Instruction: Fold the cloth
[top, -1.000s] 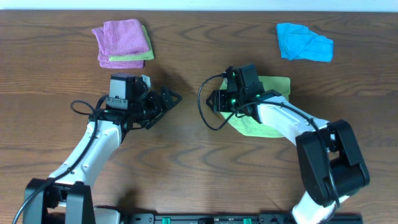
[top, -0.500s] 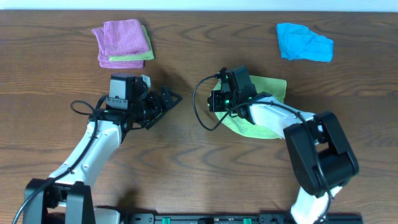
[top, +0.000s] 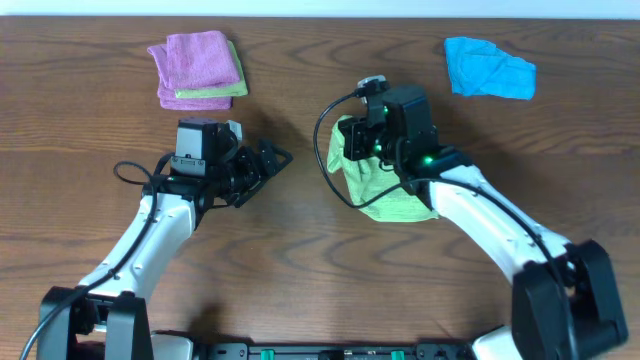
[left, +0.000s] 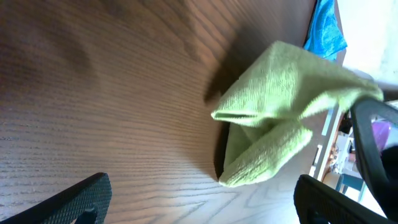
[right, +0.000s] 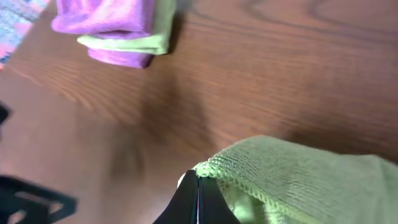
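The green cloth (top: 388, 200) lies right of the table's middle, its left corner lifted off the wood and the rest draping down. My right gripper (top: 352, 135) is shut on that corner; in the right wrist view the fingertips (right: 198, 186) pinch the stitched edge of the cloth (right: 311, 180). My left gripper (top: 275, 160) rests open to the left, a short way from the cloth and holding nothing. In the left wrist view the raised, bunched cloth (left: 280, 118) hangs ahead of the wide-open gripper (left: 202, 205).
A folded stack of pink and green cloths (top: 198, 68) sits at the back left, also seen in the right wrist view (right: 118, 25). A crumpled blue cloth (top: 488, 68) lies at the back right. Bare wooden tabletop (top: 300, 260) fills the front.
My right gripper shut on the green cloth's left corner and raised it, so the cloth went from lying flat to bunched and hanging. The left arm has not moved.
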